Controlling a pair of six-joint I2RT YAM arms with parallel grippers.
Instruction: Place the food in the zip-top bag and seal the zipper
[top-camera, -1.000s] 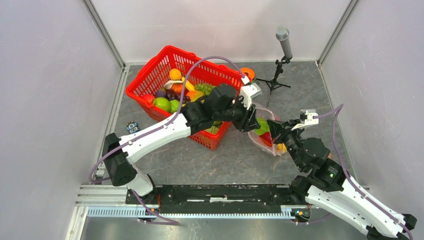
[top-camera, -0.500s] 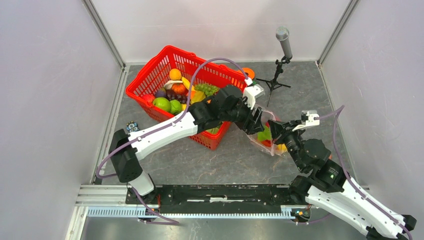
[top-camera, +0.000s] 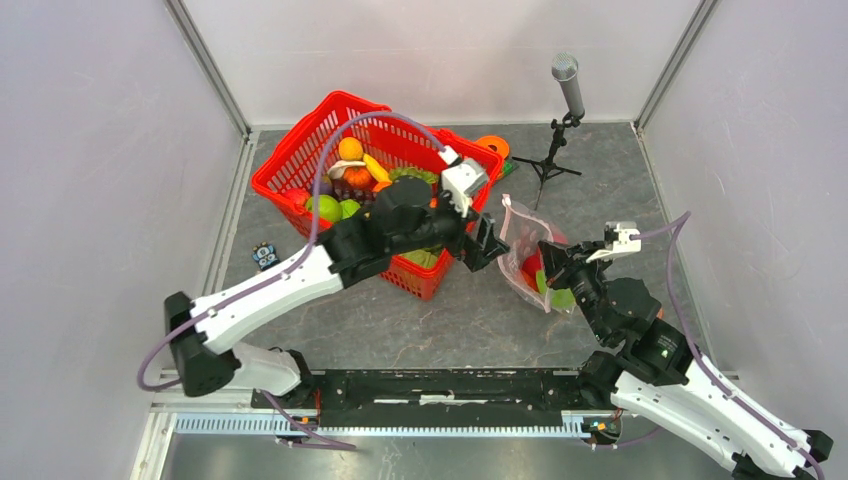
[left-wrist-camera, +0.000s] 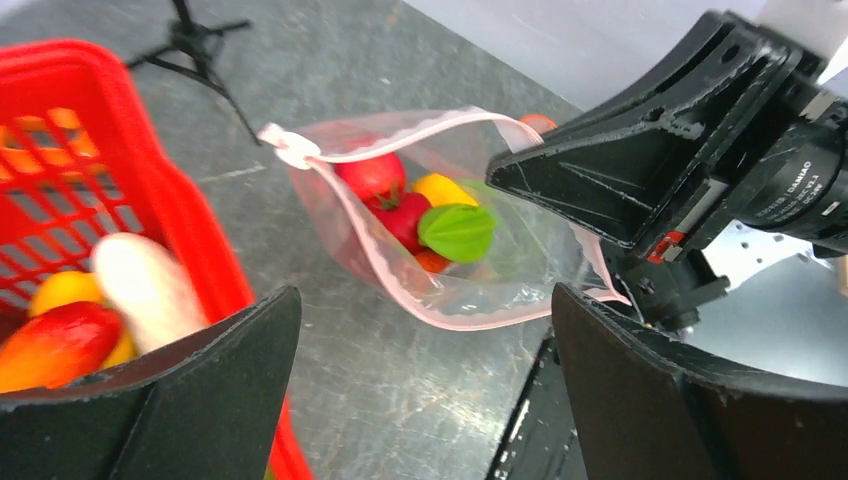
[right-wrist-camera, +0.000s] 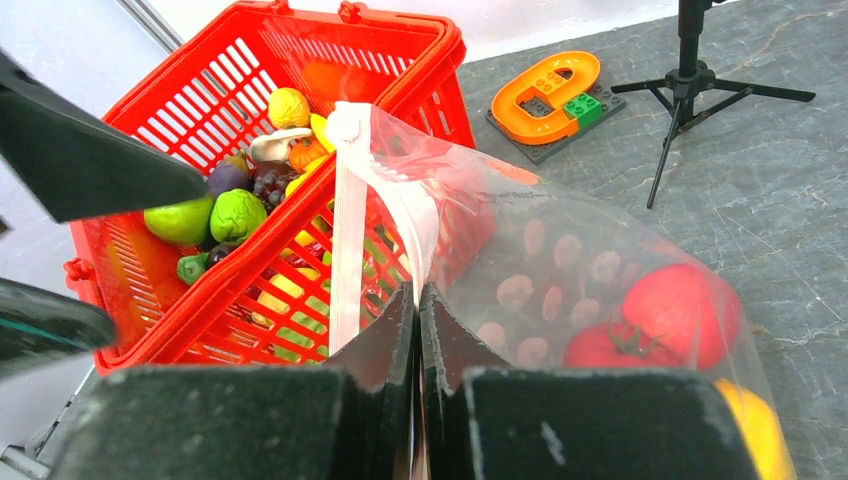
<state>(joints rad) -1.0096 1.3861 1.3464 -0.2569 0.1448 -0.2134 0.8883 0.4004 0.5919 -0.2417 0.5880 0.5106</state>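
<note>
Right wrist: zipper (right-wrist-camera: 343, 230) edge pinched between the jaws.

Two matching robot arms: the left arm (top-camera: 280, 290) and the right arm (top-camera: 700, 405) each have smooth white shells on the long links and bulky matte black joint housings. A lilac cable (top-camera: 335, 145) runs along each arm to a small white camera block (top-camera: 462, 182) at the wrist. The left hand (top-camera: 487, 243) and right hand (right-wrist-camera: 417, 300) each have two broad, black, wedge-shaped fingers (left-wrist-camera: 190, 390). White lettering (left-wrist-camera: 800, 185) reading DAMIAO marks a round black motor on the right arm.
</note>
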